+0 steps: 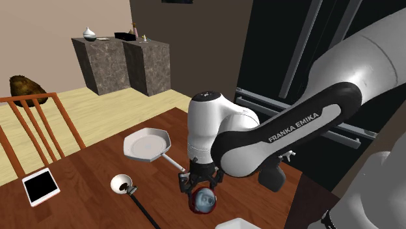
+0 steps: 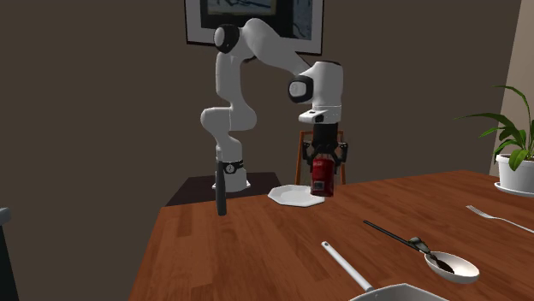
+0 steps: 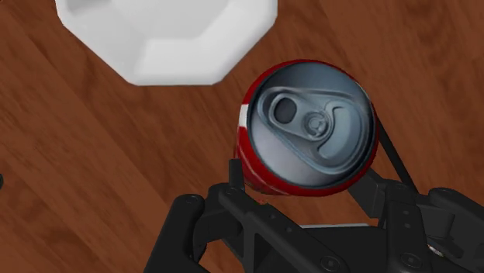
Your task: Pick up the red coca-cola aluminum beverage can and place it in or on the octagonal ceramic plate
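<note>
The claw (image 1: 200, 187) is clamped on the one red can (image 1: 203, 202), a finger on each side, the lid facing the wrist camera. Whether the can clears the table (image 1: 91, 162) cannot be told. In the shoulder view one white octagonal pan (image 1: 147, 144) lies at ten o'clock from the can, apart from it, with bare wood between. One spoon (image 1: 121, 184) rests at nine o'clock of the can. One tablet (image 1: 40, 186) lies beyond the spoon by the table's edge, beside one chair (image 1: 39, 110). In the second exterior view the plate sits close to the far edge, and one fork (image 2: 501, 219) lies well apart at four o'clock.
</note>
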